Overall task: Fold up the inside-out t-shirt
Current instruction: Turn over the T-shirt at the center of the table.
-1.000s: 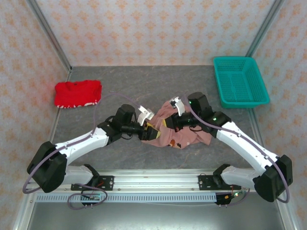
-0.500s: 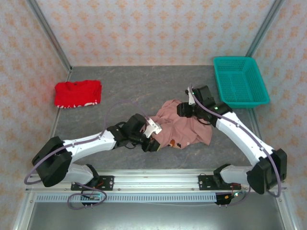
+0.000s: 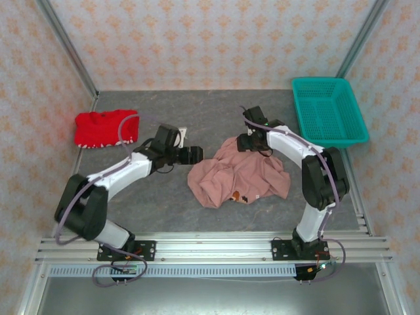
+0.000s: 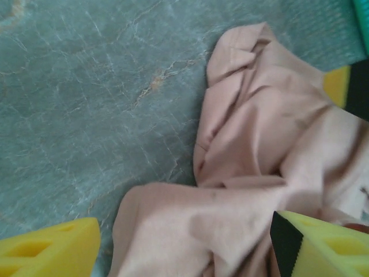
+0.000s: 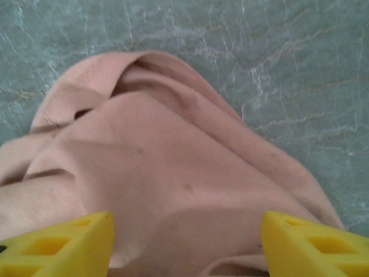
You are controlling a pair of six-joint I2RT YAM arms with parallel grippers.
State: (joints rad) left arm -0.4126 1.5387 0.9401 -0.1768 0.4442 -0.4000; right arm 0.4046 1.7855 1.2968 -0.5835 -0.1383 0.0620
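The inside-out t-shirt (image 3: 239, 176) lies crumpled on the desk (image 3: 197, 118), with no fold made yet. The left claw (image 3: 197, 155) and right claw (image 3: 251, 144) both gape wide, holding nothing.

Pink t-shirt (image 3: 239, 174) lies crumpled mid-counter (image 3: 164, 203), small dark print near its front edge. Left end effector (image 3: 197, 155) sits just left of the shirt's far-left edge; right end effector (image 3: 253, 142) is at the shirt's far edge. Red garment (image 3: 105, 128) far left, teal basket (image 3: 327, 111) far right, both well apart from the shirt.
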